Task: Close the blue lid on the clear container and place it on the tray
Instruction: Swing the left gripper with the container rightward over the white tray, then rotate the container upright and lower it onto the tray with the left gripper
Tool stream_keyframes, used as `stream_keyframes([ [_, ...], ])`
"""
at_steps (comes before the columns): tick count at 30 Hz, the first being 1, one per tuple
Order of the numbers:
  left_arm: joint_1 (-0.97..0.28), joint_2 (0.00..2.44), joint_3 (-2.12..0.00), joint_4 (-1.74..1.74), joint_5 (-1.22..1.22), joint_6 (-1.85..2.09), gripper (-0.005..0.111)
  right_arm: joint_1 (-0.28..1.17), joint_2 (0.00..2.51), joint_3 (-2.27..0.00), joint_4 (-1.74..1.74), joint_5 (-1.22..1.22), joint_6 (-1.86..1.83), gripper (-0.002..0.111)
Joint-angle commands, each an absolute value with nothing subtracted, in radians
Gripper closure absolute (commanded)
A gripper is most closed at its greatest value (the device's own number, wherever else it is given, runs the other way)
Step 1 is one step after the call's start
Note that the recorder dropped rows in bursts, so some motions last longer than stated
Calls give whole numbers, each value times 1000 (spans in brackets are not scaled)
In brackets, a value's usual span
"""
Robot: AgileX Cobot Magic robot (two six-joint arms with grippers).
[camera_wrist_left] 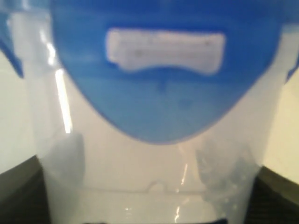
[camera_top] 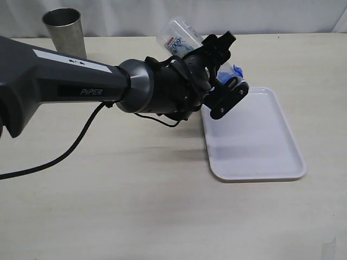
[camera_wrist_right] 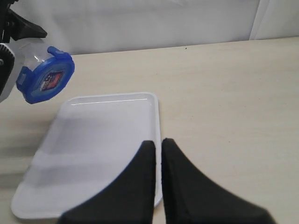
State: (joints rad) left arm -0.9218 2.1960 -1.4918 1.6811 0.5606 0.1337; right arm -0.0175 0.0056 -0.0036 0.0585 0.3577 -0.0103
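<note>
**Pale desk, white backdrop: lidded jar held aloft by the tray's corner**

Pale wood-grain desk (camera_top: 135,206) fills the scene, with a white backdrop (camera_top: 271,16) behind it. The left arm reaches across from the left side of the exterior view. Its left end effector (camera_top: 226,69) is clamped on the clear container (camera_top: 181,35), one black finger on each side of the body. The container is off the desk and steeply tilted, its base up toward the backdrop and its mouth lower, toward the tray (camera_top: 255,162).

The blue lid (camera_top: 234,70) sits on the mouth, with a small sticker (camera_wrist_right: 51,80) at its centre. One flap stands out from the rim; whether the flaps are snapped down cannot be told. The lidded end hangs near the tray's far corner on the arm's side.

The tray lies flat on the desk with nothing on it. A grey steel cup (camera_top: 65,30) stands upright near the backdrop, well apart from the tray. The right end effector (camera_wrist_right: 158,154) has its fingers pressed together, holding nothing, out of the exterior view, off to the side of the tray.
</note>
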Motion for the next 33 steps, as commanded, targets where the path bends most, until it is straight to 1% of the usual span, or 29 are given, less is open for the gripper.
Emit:
stream_keyframes([
  [1, -920, 2186, -1500, 1656, 488, -66, 107, -21, 0, 0, 64, 348, -6, 104],
  [4, -906, 2184, -1503, 1659, 374, -286, 107, -21, 0, 0, 64, 348, -6, 104],
  [7, -867, 2184, -1522, 1659, 189, -542, 107, -21, 0, 0, 64, 348, -6, 104],
  [13, -757, 2186, -1564, 1645, -180, -913, 107, -21, 0, 0, 64, 348, -6, 104],
  [18, -700, 2192, -1568, 1306, -477, -906, 107, -21, 0, 0, 64, 348, -6, 104],
  [23, -692, 2246, -1568, 964, -698, -805, 107, -21, 0, 0, 64, 348, -6, 104],
  [28, -694, 2345, -1568, 736, -984, -658, 107, -21, 0, 0, 64, 348, -6, 104],
  [30, -694, 2390, -1568, 654, -1053, -608, 107, -21, 0, 0, 64, 348, -6, 104],
  [33, -694, 2444, -1571, 626, -1069, -601, 107, -21, 0, 0, 64, 348, -6, 104],
])
